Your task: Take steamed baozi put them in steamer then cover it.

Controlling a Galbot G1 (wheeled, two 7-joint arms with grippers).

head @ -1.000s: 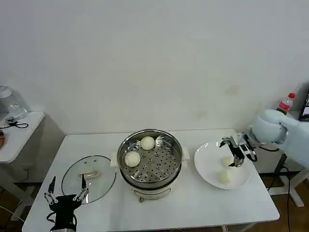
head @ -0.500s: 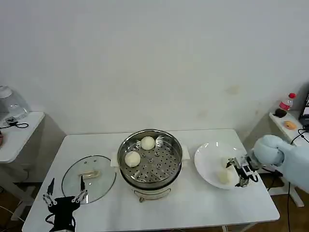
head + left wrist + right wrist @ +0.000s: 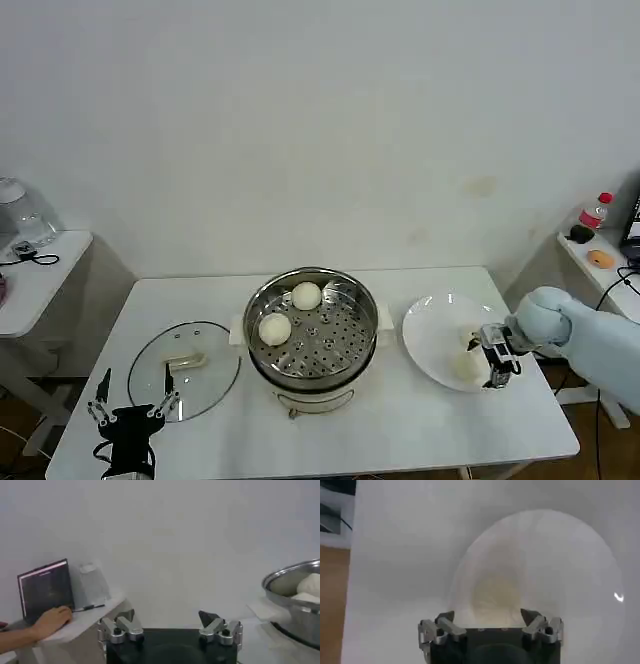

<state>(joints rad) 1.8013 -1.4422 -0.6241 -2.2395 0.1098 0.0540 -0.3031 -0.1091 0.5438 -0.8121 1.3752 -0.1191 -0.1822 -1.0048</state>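
The right gripper (image 3: pixel 492 362) is down over the white plate (image 3: pixel 430 335) at the right of the table (image 3: pixel 400 420), fingers spread wide around a bun (image 3: pixel 492 597) that sits between them, not yet pinched. Two buns (image 3: pixel 290 312) already lie in the steamer (image 3: pixel 312 335) at the table's middle. The glass lid (image 3: pixel 185 368) rests flat to its left, and the left gripper (image 3: pixel 132 405) hangs open at the table's near left corner.

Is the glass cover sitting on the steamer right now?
No, the cover lies flat on the table beside the open steamer.
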